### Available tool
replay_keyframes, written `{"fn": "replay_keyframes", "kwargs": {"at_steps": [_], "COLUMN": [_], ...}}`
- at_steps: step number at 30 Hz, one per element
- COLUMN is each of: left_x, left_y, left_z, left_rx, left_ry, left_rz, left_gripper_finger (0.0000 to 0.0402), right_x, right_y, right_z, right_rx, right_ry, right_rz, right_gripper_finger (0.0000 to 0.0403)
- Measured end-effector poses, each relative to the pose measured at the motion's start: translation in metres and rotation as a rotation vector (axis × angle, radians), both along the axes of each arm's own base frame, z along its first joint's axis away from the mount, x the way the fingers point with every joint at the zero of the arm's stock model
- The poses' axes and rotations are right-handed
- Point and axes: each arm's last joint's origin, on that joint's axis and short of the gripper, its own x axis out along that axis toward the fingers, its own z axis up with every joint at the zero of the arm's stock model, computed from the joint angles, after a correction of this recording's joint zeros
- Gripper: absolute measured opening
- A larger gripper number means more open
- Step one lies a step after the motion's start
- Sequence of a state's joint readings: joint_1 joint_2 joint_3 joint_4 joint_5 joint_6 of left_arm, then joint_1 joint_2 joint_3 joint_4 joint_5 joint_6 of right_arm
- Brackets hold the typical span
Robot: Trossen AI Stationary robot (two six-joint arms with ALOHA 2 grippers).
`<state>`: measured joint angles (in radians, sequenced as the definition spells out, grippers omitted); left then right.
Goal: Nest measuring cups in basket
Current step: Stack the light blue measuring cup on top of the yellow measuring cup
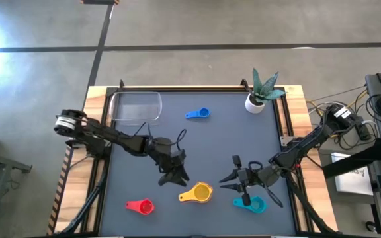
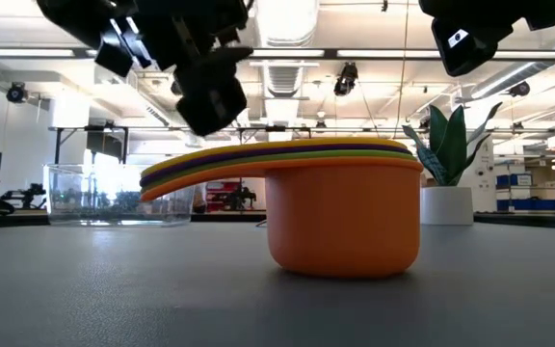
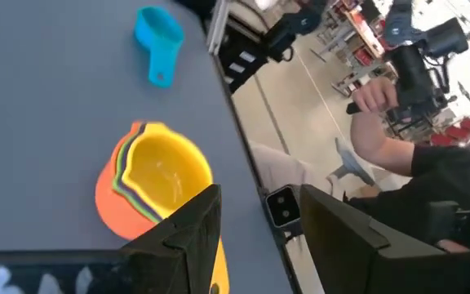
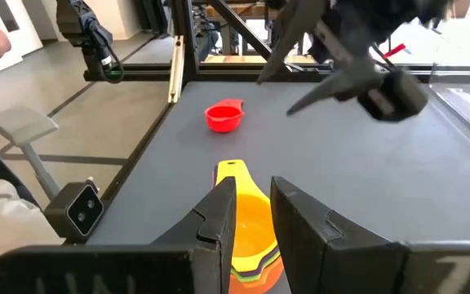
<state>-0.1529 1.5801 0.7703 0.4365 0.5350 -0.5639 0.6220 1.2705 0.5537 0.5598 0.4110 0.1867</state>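
Observation:
A nested stack of measuring cups [image 1: 198, 193] stands on the dark table near its near edge: orange outermost, green and purple rims showing, yellow on top [image 3: 160, 173]. The low view shows the stack [image 2: 345, 226] resting on its orange base. Three cups lie singly: red [image 1: 141, 206], teal [image 1: 251, 204] and blue [image 1: 198, 114]. The clear basket [image 1: 136, 106] sits at the far left corner. My left gripper [image 1: 175, 180] hovers open just left of the stack. My right gripper [image 1: 229, 182] hovers nearly closed just right of it, its fingers [image 4: 219, 220] framing the yellow cup [image 4: 247, 216] from behind.
A white plant pot [image 1: 255, 102] with a green plant stands at the far right corner. Wooden rails [image 1: 95, 99] edge the table. A person's hand [image 3: 374, 94] shows beyond the table's near edge. Bare table lies between the blue cup and the stack.

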Motion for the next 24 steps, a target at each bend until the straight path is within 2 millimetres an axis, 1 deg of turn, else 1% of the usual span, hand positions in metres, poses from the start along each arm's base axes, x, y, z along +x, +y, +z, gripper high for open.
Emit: {"fn": "replay_keyframes", "kwargs": {"at_steps": [5,10,15,20,24], "left_x": [-0.009,-0.014,-0.021,-0.033,-0.047], "left_y": [0.011,0.021,0.027,0.04,0.051], "left_z": [0.011,0.023,0.034,0.048,0.05], "left_rx": [0.072,0.142,0.191,0.198,0.196], "left_ry": [-0.004,-0.064,-0.143,-0.243,-0.356], "left_rz": [0.028,0.081,0.079,0.128,0.175], "left_gripper_finger": [0.015,0.015,0.015,0.015,0.015], "right_x": [0.0,0.0,0.0,0.0,0.0], "right_y": [0.001,0.001,0.001,0.001,0.0], "right_z": [0.0,0.001,0.001,0.001,0.0], "right_rx": [-0.004,-0.012,-0.01,-0.007,-0.006], "right_ry": [-0.002,-0.008,-0.008,-0.008,0.002], "right_rz": [0.004,0.006,0.006,0.004,0.002], "right_gripper_finger": [0.0068,0.0068,0.0068,0.0068,0.0068]}}
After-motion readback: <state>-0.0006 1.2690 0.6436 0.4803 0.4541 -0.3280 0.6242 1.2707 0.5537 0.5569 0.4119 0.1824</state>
